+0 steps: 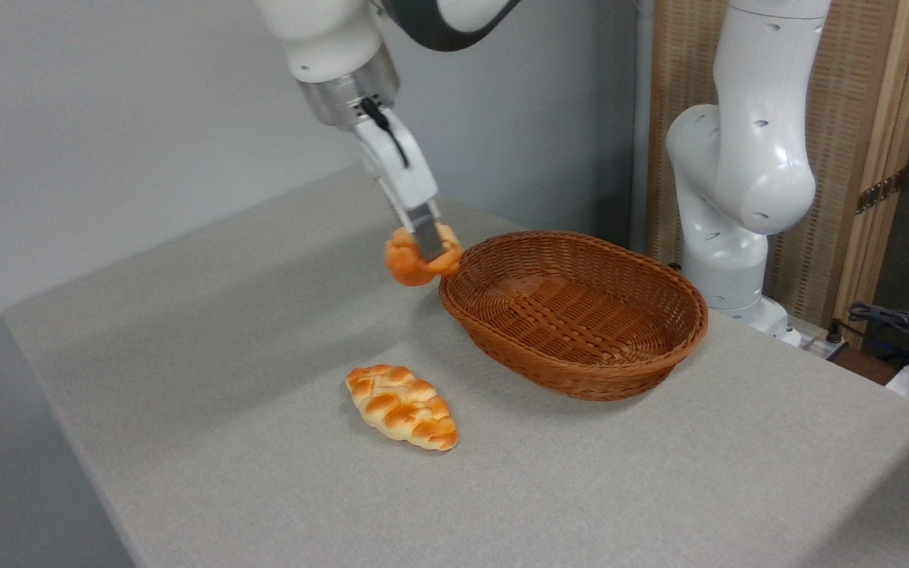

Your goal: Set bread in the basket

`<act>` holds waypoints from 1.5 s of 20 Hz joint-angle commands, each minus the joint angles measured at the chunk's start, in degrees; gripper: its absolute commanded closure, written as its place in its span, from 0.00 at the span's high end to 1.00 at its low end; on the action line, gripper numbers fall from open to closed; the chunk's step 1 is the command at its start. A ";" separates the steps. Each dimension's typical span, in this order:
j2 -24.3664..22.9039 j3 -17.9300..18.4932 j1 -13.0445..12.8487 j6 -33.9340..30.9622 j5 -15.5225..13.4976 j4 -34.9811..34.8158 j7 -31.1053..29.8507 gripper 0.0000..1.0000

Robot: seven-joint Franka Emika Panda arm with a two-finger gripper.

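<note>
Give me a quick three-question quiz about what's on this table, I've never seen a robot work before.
1. True or false: the gripper holds the bun off the table.
2. What is in the basket? A) a bun B) a loaf C) nothing
3. Which bread lies on the table?

Key: 1 true. 2 C. 3 the braided loaf.
</note>
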 commanded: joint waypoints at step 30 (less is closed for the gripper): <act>-0.07 1.91 -0.40 6.55 2.28 -1.25 1.73 1.00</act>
